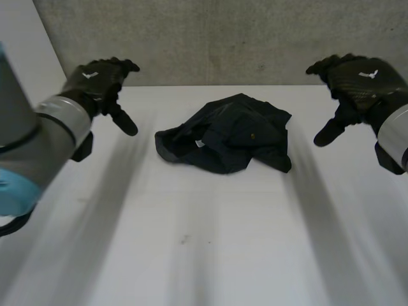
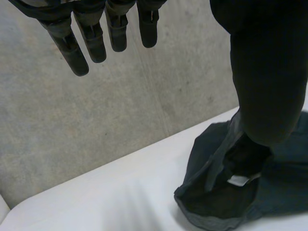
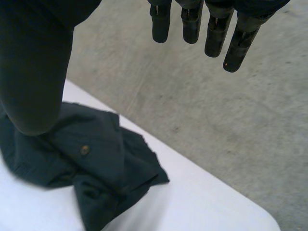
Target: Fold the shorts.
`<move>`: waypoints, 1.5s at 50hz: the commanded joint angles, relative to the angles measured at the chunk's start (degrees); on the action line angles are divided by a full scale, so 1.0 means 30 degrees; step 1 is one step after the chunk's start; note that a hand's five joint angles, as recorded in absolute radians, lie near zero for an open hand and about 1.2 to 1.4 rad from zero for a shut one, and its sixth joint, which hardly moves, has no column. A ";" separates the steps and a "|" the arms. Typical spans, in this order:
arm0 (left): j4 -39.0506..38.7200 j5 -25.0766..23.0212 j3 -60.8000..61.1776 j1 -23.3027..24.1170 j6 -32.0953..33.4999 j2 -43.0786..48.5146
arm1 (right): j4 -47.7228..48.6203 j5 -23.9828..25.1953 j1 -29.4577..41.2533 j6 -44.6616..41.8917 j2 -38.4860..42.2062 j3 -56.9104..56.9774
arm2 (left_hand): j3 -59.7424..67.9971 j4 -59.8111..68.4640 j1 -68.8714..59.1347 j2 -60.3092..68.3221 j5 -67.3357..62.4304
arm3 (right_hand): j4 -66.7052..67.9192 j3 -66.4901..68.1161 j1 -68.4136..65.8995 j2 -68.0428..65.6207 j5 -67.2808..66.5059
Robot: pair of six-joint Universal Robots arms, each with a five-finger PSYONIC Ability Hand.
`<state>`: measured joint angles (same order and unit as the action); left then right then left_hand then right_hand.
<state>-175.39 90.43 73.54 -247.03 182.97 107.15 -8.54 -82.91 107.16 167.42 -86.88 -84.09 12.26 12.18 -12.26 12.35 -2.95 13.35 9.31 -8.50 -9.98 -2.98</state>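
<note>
white table [image 1: 204, 255]; crumpled shorts [image 1: 229, 134] lie crosswise, waist end leftward

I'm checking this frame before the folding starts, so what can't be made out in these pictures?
- Shorts: a crumpled heap in the head view; its own folds hide where legs and waistband lie.
- Left wrist view: the thumb of the left hand covers part of the shorts, and the edge cuts off more.
- Right wrist view: the thumb of the right hand covers part of the heap.
- White tag: too small to read.
</note>
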 commanded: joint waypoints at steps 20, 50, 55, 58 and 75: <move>-0.2329 -0.2341 -1.1739 0.0341 0.5161 1.4992 | 0.1500 0.0215 0.0404 -0.1665 0.2005 -0.2204 | 0.5371 0.5397 -0.5370 0.5342 -0.5142 | -0.1118 0.0230 -0.0501 -0.0007 0.0995; -0.6897 0.4690 -0.8726 -0.3524 0.7534 0.8114 | 0.1705 0.0097 0.0667 -0.1753 0.2679 -0.2731 | 2.2580 2.2606 -2.2579 2.2551 -2.2351 | -0.1118 0.0230 -0.0501 -0.0007 0.0995; -0.8158 0.4426 -0.8197 -0.3673 0.7475 0.6325 | 0.1705 0.0068 0.0872 -0.1753 0.2650 -0.2761 | 2.2580 2.2606 -2.2579 2.2551 -2.2351 | -0.1118 0.0230 -0.0501 -0.0007 0.0995; -0.8247 0.3812 -0.8079 -0.3293 0.7358 0.5563 | 0.1705 0.0010 0.1136 -0.1753 0.2738 -0.2732 | 2.2580 2.2606 -2.2579 2.2551 -2.2351 | -0.1118 0.0230 -0.0501 -0.0007 0.0995; -0.8218 0.2082 -0.8343 0.6607 0.7358 0.9426 | 0.1705 -0.1045 0.0610 -0.1490 0.2621 -0.2263 | 2.2580 2.2606 -2.2579 2.2551 -2.2351 | -0.1118 0.0230 -0.0501 -0.0007 0.0995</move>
<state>-200.07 96.65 49.26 -238.45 204.85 127.23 -3.44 -84.19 109.99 162.56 -78.82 -91.54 68.20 68.54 -65.05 68.61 -55.58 13.35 9.31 -8.50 -9.97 -3.04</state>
